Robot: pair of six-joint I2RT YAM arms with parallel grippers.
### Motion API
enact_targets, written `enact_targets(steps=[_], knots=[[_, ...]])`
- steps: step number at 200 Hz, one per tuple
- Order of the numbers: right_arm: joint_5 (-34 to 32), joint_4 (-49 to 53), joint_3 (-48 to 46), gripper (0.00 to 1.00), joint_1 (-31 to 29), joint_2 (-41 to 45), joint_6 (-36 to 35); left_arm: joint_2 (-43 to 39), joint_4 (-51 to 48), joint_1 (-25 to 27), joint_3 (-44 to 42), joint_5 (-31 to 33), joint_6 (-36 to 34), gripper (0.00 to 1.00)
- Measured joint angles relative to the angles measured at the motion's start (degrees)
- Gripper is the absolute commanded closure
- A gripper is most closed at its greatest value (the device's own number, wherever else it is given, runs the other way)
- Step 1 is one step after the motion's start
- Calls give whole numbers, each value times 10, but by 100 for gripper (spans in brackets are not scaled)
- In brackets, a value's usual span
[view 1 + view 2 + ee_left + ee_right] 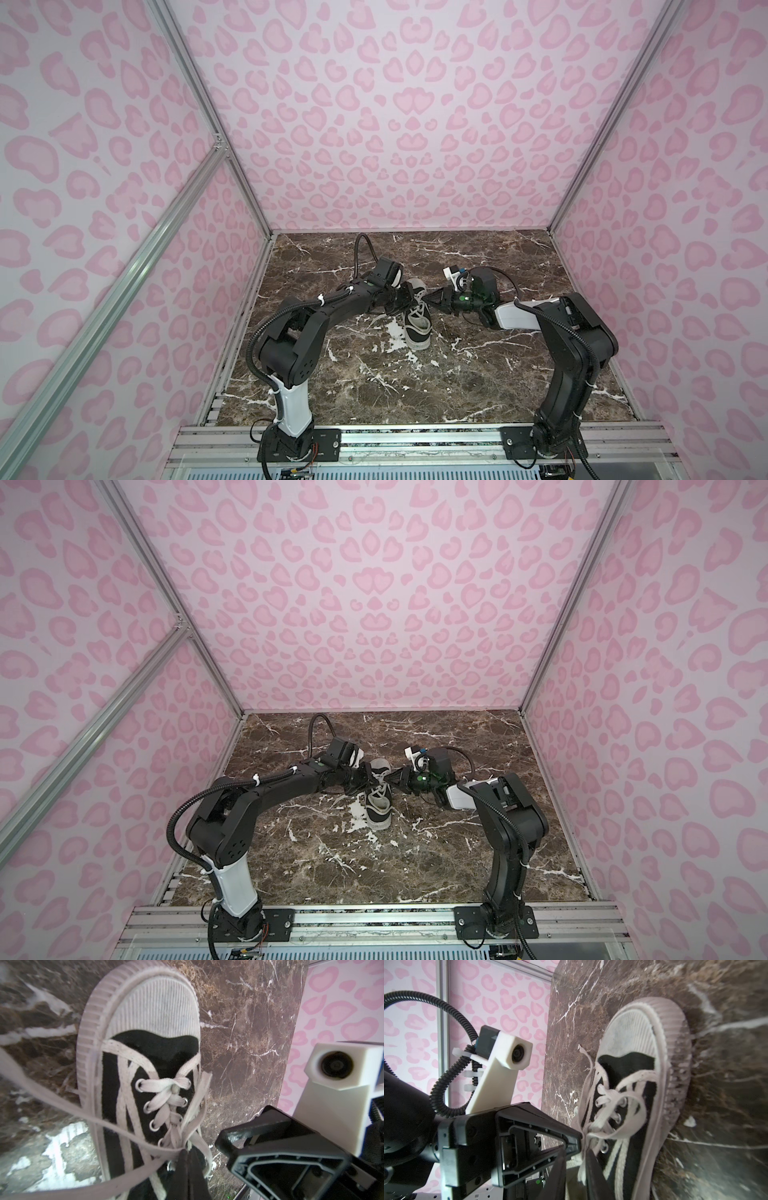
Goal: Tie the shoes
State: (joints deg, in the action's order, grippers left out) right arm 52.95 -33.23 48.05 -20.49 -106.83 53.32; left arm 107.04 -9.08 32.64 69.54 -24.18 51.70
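1. at the centre of the marble table (457,374), the shoe (417,322) stands sole-down, with the toe cap (158,1001) toward the back wall and the heel toward the arm bases.
2. the laces (164,1093) are threaded through the eyelets. loose strands drape over the black canvas and no finished bow is visible, so tying appears to be under way.
3. both grippers meet over the top eyelets from opposite sides. judged reason: each can take a strand and draw it outward.
4. left gripper (186,1153): jaws together, clamped on the laces at the crossing. two strands run taut away from its fingertips.
5. right gripper (577,1159): jaws slightly apart, tips just beside the left gripper. a pale strand lies between its fingers (593,1172); whether they press it cannot be told.
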Motion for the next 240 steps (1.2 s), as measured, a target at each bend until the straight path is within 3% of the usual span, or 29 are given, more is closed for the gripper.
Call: enact_targets(steps=[113, 182, 240], knots=[[-23, 68, -8, 93, 3, 7, -35, 0, 0, 5, 1, 2, 3, 97], [-20, 86, 9, 93, -16, -10, -46, 0, 0, 7, 1, 2, 7, 97], [0, 19, -5, 89, -16, -22, -2, 0, 0, 7, 1, 2, 7, 97]])
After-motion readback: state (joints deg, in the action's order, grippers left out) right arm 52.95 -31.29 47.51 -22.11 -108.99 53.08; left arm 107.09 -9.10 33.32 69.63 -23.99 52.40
